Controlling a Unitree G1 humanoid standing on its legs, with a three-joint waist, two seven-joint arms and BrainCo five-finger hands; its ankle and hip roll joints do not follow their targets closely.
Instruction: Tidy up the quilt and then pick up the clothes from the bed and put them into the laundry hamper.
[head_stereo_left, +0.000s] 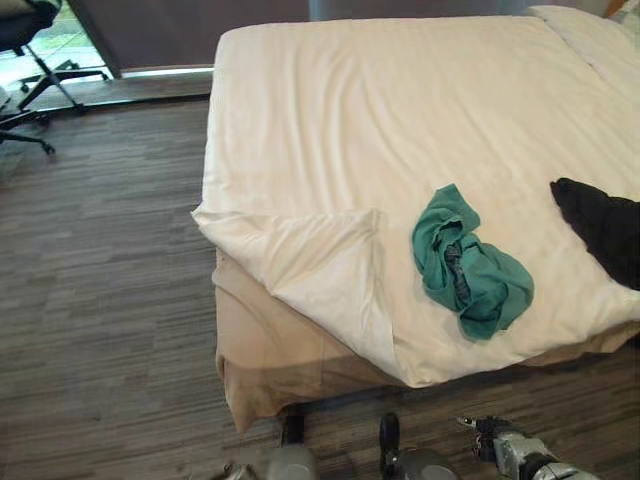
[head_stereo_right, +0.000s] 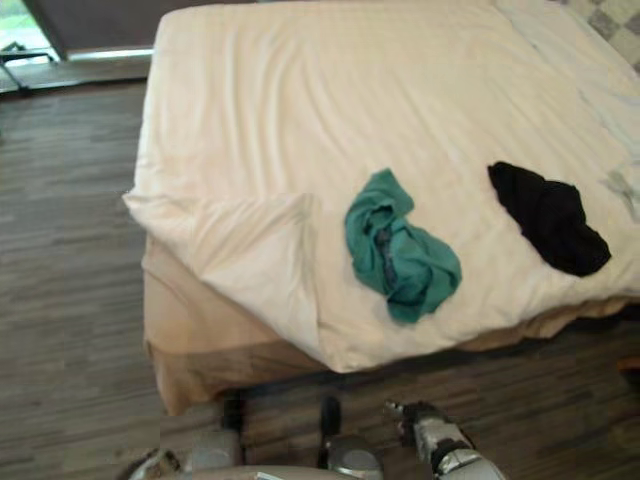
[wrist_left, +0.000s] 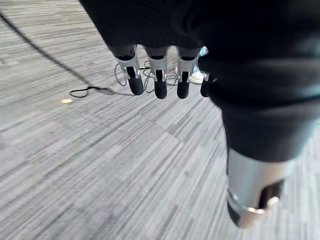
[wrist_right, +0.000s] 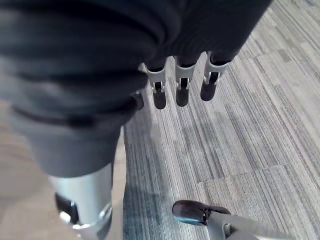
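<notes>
Nothing of the task looks done. The cream quilt (head_stereo_left: 400, 110) has one corner folded back at the lower left of the bed (head_stereo_left: 260, 360), and two garments lie on it: one teal garment (head_stereo_left: 468, 262) at centre, one black garment (head_stereo_right: 548, 217) toward the right edge. The left hand (wrist_left: 160, 75) and right hand (wrist_right: 182, 80) hang with relaxed fingers, empty, over the wood floor (head_stereo_left: 100, 300).

Bed (head_stereo_left: 260, 370) w/ quilt (head_stereo_left: 400, 110), teal garment (head_stereo_left: 468, 262), black garment (head_stereo_right: 548, 216)
</notes>
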